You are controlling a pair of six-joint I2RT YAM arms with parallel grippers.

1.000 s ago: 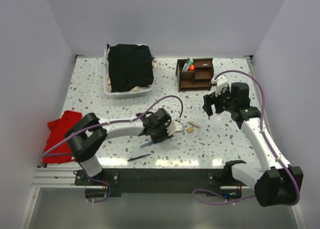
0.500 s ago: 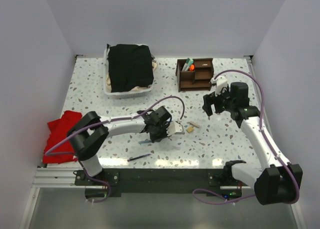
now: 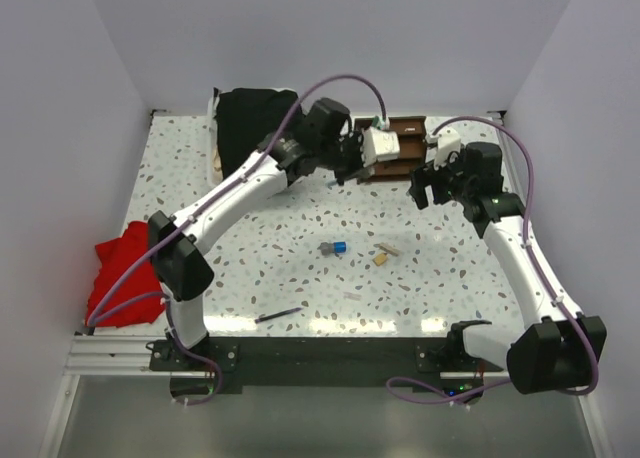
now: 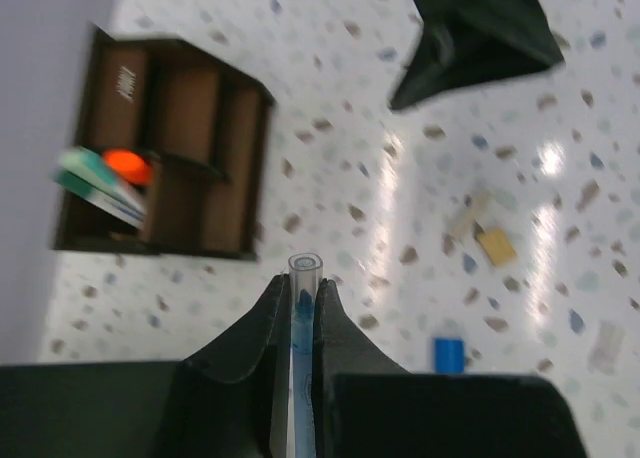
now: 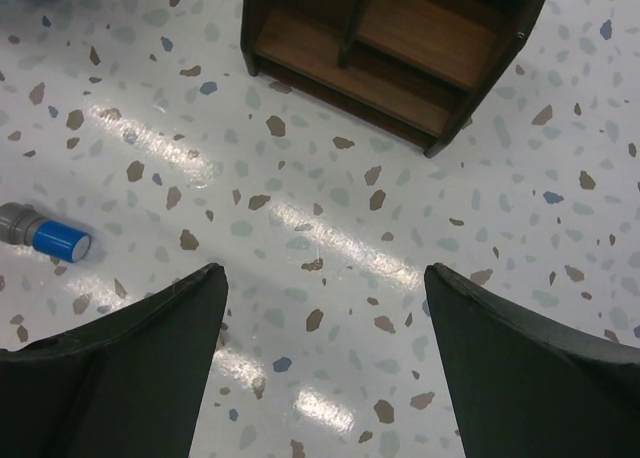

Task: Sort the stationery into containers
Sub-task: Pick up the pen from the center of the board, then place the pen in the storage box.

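Probably the main risk was the blue pen [image 4: 304, 266] catching the organiser [image 4: 160, 148] wall or twisting in the grip on the way in. The left gripper [image 4: 300, 293] was clamped on the pen above the table, with the organiser ahead and apart. The right gripper [image 5: 320, 358] hung spread and empty nearby.

organiser [image 3: 390, 150] sits up at 1 o'clock on the table [image 3: 450, 288], sharpener [image 3: 333, 248] mid-table, eraser [image 3: 381, 260] just at its 3 o'clock
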